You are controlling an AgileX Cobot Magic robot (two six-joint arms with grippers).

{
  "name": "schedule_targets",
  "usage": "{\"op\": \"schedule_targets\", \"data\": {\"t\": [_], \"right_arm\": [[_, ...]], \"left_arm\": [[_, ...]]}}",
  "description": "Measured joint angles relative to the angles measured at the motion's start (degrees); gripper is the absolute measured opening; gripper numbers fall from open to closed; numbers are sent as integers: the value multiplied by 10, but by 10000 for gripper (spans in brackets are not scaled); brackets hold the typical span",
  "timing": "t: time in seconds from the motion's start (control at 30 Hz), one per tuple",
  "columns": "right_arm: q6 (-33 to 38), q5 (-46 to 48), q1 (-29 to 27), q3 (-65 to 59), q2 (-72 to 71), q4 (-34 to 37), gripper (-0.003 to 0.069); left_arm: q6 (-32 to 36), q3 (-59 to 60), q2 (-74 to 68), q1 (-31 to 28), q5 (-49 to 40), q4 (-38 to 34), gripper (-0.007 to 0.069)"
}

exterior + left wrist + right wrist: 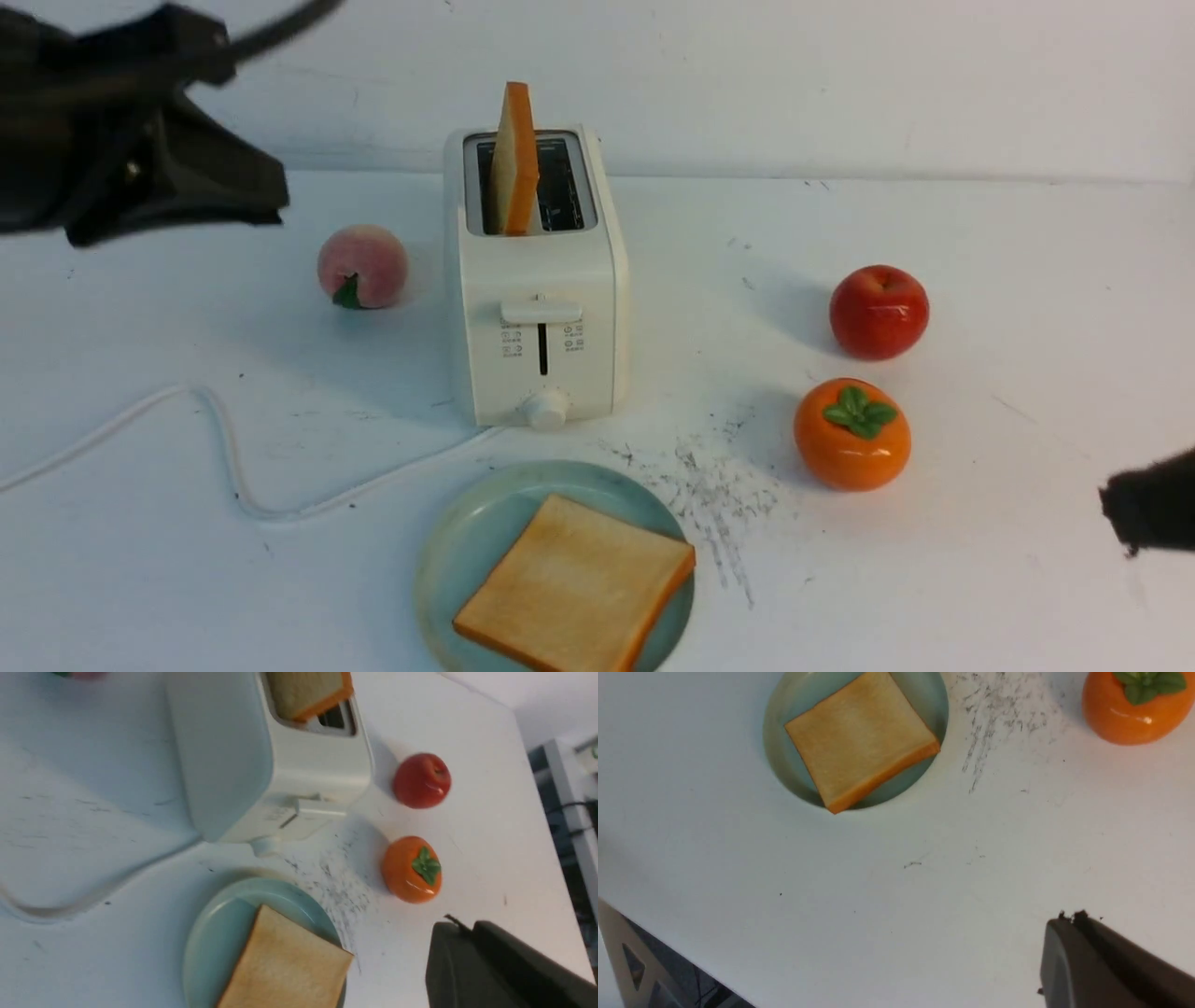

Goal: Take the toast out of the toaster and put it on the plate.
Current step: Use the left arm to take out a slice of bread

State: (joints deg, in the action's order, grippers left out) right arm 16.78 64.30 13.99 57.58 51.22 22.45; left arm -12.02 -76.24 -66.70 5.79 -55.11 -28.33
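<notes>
1. The white counter (980, 280) is carrying everything in the scene.
2. The toaster (541, 317) is standing upright near the middle, its lever and knob facing the near side.
3. The plate (467, 532) is sitting just near of the toaster, close to it but not touching.
4. A peach (362, 266) is resting just left of the toaster, apart from it.
5. An apple (878, 311) is sitting well to the right of the toaster, and a persimmon (851, 434) is sitting just near of the apple, apart from it.
6. A white cord (224, 439) is snaking left from the toaster's near base.
7. Dark scuff marks (709, 485) are smudging the surface between the plate and the persimmon.
</notes>
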Motion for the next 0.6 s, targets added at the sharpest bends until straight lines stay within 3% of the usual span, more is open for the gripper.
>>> {"op": "schedule_targets", "data": {"t": [0.2,0.43,0.6], "right_arm": [[0,-114,0,-111,-120,0,-15],[0,-157,0,-141,-160,-1,-12],[1,-158,0,-143,-162,-29,-8]], "left_arm": [[-46,-143,-99,13,-102,45,-14],[-54,-168,-191,107,-92,64,-14],[-140,-232,-285,157,-86,109,-14]]}}
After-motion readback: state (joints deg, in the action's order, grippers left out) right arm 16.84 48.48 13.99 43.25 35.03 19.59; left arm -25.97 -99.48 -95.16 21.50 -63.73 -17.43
